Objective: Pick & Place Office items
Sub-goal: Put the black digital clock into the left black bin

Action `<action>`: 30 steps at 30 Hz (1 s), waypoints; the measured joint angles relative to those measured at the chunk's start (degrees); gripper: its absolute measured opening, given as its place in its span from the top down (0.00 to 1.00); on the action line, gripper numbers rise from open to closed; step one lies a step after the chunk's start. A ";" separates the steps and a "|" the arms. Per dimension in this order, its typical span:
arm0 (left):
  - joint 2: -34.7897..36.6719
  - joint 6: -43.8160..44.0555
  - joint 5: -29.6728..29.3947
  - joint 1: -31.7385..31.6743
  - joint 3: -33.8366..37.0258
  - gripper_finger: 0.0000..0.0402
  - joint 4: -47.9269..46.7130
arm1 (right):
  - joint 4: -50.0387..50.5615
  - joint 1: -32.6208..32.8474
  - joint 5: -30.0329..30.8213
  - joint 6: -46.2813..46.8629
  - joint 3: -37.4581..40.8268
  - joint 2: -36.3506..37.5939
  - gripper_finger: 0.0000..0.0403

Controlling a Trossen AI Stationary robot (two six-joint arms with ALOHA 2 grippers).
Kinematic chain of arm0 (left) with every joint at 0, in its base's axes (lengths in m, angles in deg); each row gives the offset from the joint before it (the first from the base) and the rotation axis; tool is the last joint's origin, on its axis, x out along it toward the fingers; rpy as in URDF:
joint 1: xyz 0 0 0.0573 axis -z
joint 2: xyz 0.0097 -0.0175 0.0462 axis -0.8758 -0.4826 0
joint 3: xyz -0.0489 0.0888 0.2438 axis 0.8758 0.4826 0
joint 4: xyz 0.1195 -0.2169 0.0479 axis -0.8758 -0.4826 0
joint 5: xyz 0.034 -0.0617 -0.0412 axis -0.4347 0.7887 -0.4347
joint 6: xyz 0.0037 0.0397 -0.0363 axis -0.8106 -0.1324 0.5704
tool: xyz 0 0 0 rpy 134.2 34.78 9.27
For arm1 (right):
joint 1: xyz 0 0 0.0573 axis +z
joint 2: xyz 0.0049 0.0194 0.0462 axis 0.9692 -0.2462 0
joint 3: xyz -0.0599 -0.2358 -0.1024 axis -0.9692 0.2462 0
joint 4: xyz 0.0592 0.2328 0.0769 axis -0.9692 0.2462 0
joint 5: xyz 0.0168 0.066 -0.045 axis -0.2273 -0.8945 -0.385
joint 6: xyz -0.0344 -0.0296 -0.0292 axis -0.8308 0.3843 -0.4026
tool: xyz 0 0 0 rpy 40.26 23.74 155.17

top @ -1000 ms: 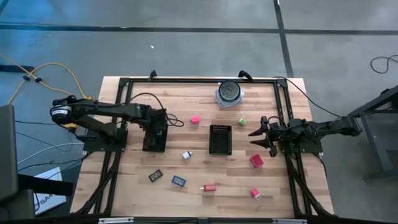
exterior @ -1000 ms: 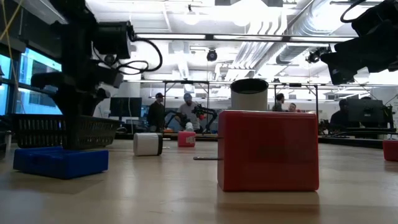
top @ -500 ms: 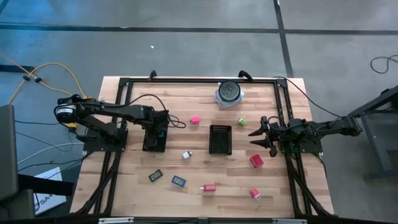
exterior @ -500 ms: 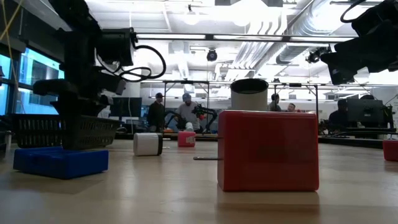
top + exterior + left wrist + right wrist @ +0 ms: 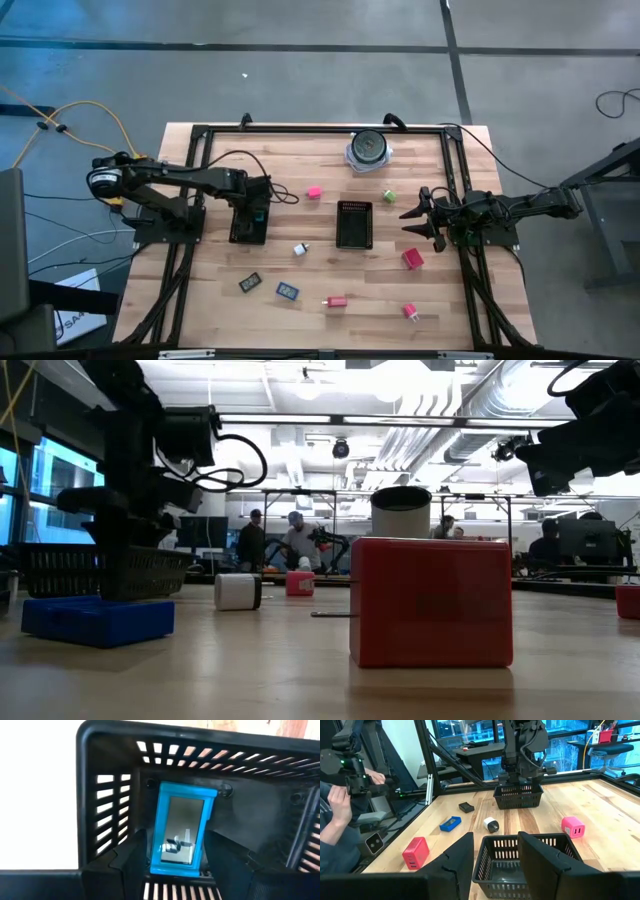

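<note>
1. jaws of the left gripper (image 5: 252, 212) hang over the left mesh tray (image 5: 248, 232); they look parted a little, with the teal-framed piece (image 5: 181, 831) lying between them on the tray floor, apparently let go rather than pinched, though contact cannot be ruled out.
2. handling, as a judgement: the teal piece looks small, stiff and light, with a glossy face that could slip; its long raised edges are the place to take hold.
3. jaws of the right gripper (image 5: 412, 217) hold nothing and stand partly apart, just beside the middle mesh tray (image 5: 354, 224), which fills the lower middle of the right wrist view.
4. pieces still on the desk (image 5: 460, 300): red block (image 5: 413, 259), pink block (image 5: 314, 192), green piece (image 5: 389, 197), white piece (image 5: 299, 249), blue piece (image 5: 287, 291), dark piece (image 5: 250, 283), and two more pink ones (image 5: 337, 301) (image 5: 410, 312) near the front.
5. only the left wrist view shows the inside of the left tray; the high view gives just a sliver of teal there.
6. the low view shows the red block as tall and boxy, so likely easy to grip across its flat sides.
7. the right wrist view alone shows a person's hand (image 5: 339, 800) beyond the desk.
</note>
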 joint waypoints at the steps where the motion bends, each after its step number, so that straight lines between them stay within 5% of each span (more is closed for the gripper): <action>1: 0.08 0.02 0.00 0.02 -0.04 0.52 0.00 | 0.00 0.00 -0.01 0.00 0.01 0.00 0.65; 22: 15.19 0.02 2.38 0.79 -0.22 0.52 -1.24 | -0.02 0.00 0.01 0.00 0.01 0.01 0.65; 30: 17.28 4.57 2.09 3.50 -7.20 0.52 -10.55 | -0.02 0.00 -0.01 0.00 -0.01 0.00 0.65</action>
